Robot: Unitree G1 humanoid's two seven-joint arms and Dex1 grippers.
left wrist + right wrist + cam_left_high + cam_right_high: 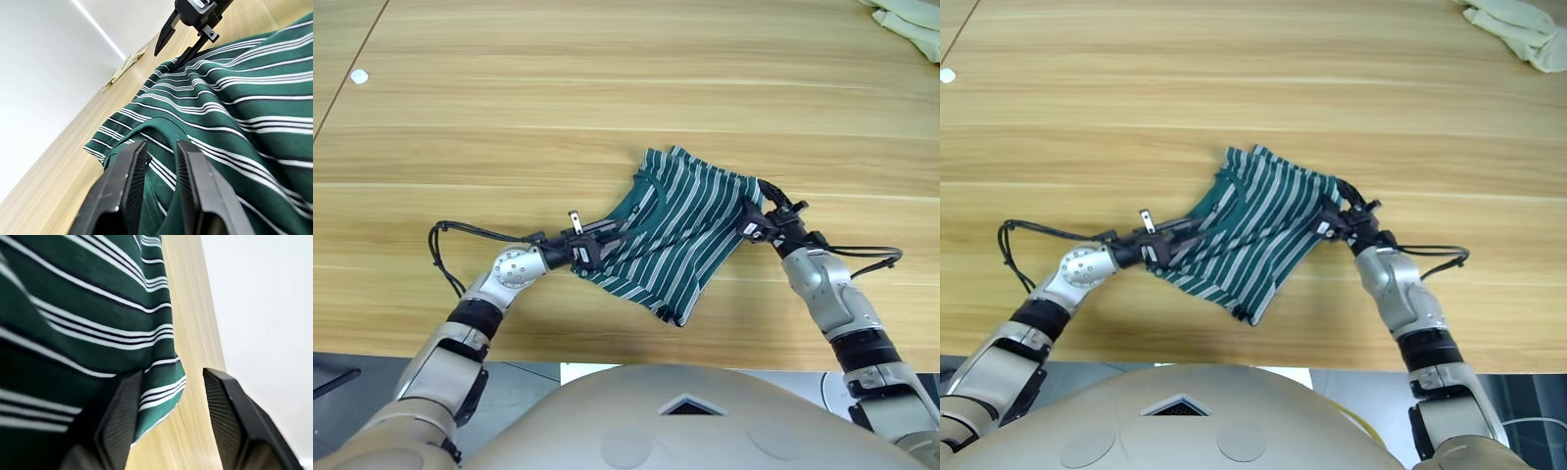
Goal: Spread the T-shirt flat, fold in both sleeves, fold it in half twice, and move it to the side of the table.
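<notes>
Where the shirt is: the dark green shirt (pixel 680 230) with white stripes is on the near half of the wooden tabletop (pixel 607 78), about midway between its left and right sides. It spans the gap between the two grippers.
Shirt shape: bunched and creased, not flat. It forms a rough diamond, with one corner pointing toward the robot and another toward the far edge. Whether it is lifted off the wood cannot be told.
Left gripper (pixel 582 253): at the shirt's left corner, with the arm low over the tabletop. Its jaws are close together, with green cloth between them.
Right gripper (pixel 754 223): at the shirt's right corner. Its jaws stand apart. A striped hem runs into the gap and covers part of one finger (pixel 120 421); the other finger (pixel 230 416) is clear of the cloth.
Pale cloth (pixel 911 24): crumpled at the far right corner of the tabletop, well apart from the shirt.
White dot (pixel 359 75): small and round, far left on the tabletop.
</notes>
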